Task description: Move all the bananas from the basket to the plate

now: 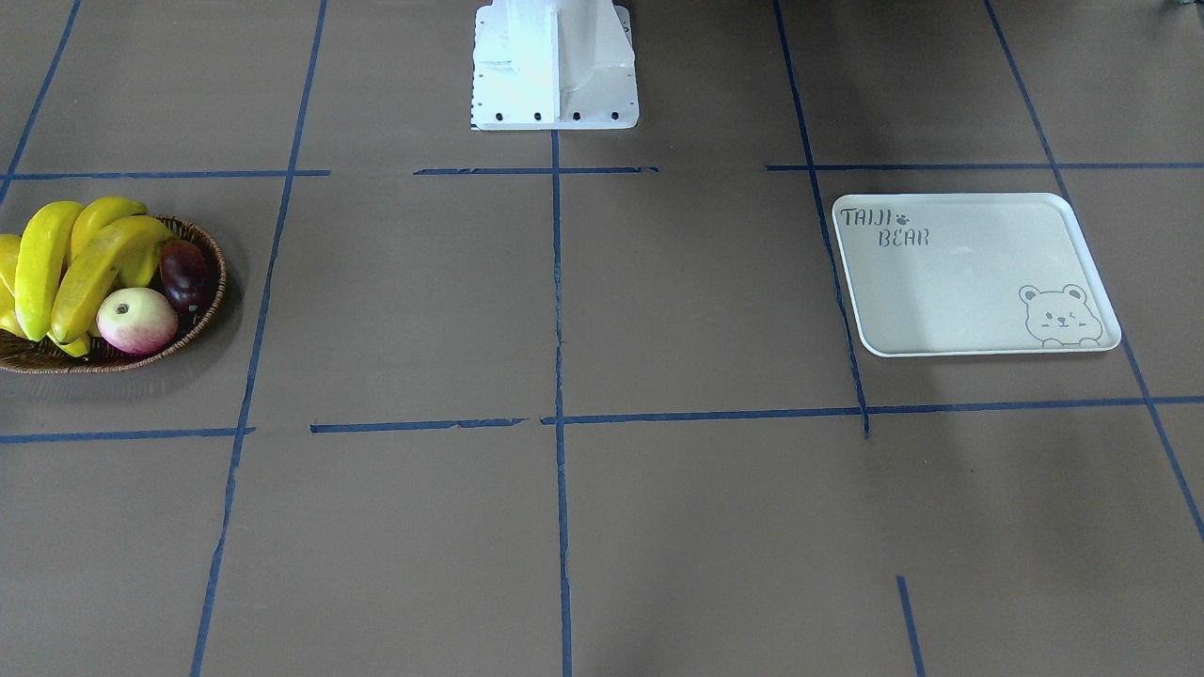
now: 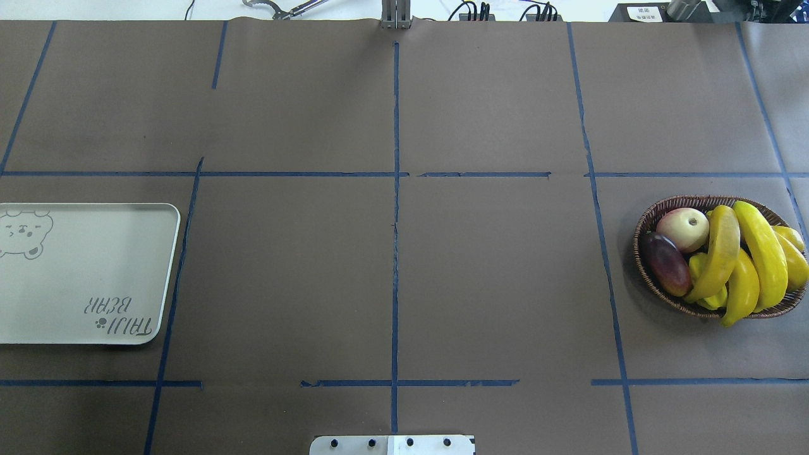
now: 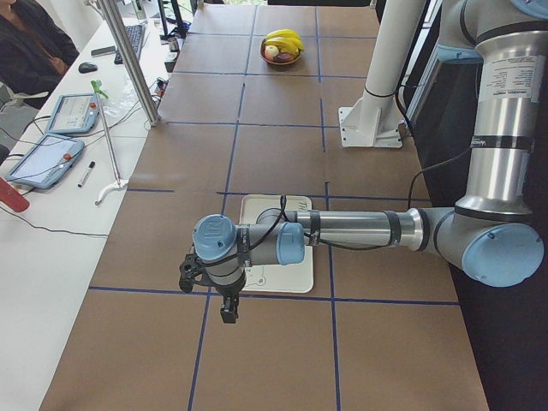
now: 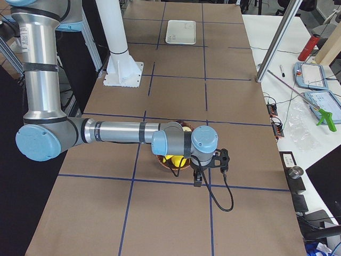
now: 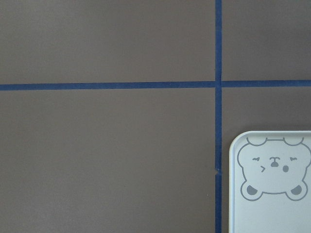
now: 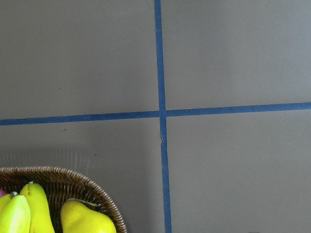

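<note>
Several bright-yellow bananas (image 1: 71, 268) lie in the brown wicker basket (image 1: 218, 273), at the table's right side in the overhead view (image 2: 752, 253). The white "TAIJI BEAR" plate (image 2: 76, 272) lies bare at the left side. My left gripper (image 3: 193, 276) hangs over the table beside the plate (image 3: 265, 278). My right gripper (image 4: 219, 160) hangs beside the basket (image 4: 162, 162). Both grippers show only in the side views, so I cannot tell if they are open or shut. The left wrist view shows the plate's bear corner (image 5: 274, 194); the right wrist view shows the basket's rim (image 6: 73, 175).
A pink-green apple (image 1: 136, 320), a dark purple fruit (image 1: 185, 273) and a ribbed yellow starfruit (image 2: 700, 268) share the basket. The robot's white base (image 1: 555, 66) stands at mid-table. Blue tape lines cross the brown table cover. A bench with tablets and a person runs along the far side (image 3: 60, 137).
</note>
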`<state>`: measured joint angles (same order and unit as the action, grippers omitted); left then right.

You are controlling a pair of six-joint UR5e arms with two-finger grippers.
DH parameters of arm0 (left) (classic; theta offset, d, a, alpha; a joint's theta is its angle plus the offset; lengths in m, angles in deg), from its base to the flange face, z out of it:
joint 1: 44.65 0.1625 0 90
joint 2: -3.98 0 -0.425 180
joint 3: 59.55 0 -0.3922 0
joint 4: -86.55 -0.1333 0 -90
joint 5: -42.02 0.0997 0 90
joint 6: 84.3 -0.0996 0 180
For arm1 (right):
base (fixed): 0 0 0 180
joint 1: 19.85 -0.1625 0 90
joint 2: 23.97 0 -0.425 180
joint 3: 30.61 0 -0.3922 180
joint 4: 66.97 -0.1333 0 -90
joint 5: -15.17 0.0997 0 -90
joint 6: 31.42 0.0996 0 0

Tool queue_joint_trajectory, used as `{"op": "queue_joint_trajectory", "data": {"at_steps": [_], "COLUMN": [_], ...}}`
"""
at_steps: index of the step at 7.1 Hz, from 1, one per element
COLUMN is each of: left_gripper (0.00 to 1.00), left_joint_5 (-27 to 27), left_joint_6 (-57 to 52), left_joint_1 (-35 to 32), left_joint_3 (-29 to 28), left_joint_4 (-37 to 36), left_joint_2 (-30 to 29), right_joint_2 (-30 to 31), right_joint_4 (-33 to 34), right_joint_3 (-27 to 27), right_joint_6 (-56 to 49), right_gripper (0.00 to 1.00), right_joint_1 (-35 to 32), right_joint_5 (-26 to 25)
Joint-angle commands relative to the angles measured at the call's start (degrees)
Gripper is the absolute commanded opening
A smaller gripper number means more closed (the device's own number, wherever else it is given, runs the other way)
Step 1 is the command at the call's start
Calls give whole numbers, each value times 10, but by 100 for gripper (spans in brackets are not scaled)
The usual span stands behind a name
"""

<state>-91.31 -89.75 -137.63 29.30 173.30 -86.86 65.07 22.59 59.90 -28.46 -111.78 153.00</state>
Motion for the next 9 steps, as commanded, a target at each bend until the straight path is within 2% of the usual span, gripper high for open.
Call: {"op": "queue_joint_trajectory", "data": {"at_steps": [1,3,5,6,7,9], "left_gripper": [100,100,100,100,100,100], "left_joint_5": [-1,-3,-3,-3,-3,-4], "left_joint_6": [0,0,2,2,1,2], "left_joint_1": [1,1,42,46,46,49], "left_joint_3": [2,24,39,47,64,66], "left_joint_4": [1,3,39,40,40,36], "left_joint_2": [-1,-5,-5,-6,-8,-11], "right_joint_2": [-1,0,0,1,3,42], "right_joint_4": [0,0,0,7,1,0], "right_joint_3": [5,22,50,78,81,150], "right_joint_6": [-1,1,1,0,0,-1], "right_gripper": [100,100,100,100,100,100], "right_joint_1": [0,0,1,2,15,25], "right_joint_5": [0,0,5,0,9,5]}}
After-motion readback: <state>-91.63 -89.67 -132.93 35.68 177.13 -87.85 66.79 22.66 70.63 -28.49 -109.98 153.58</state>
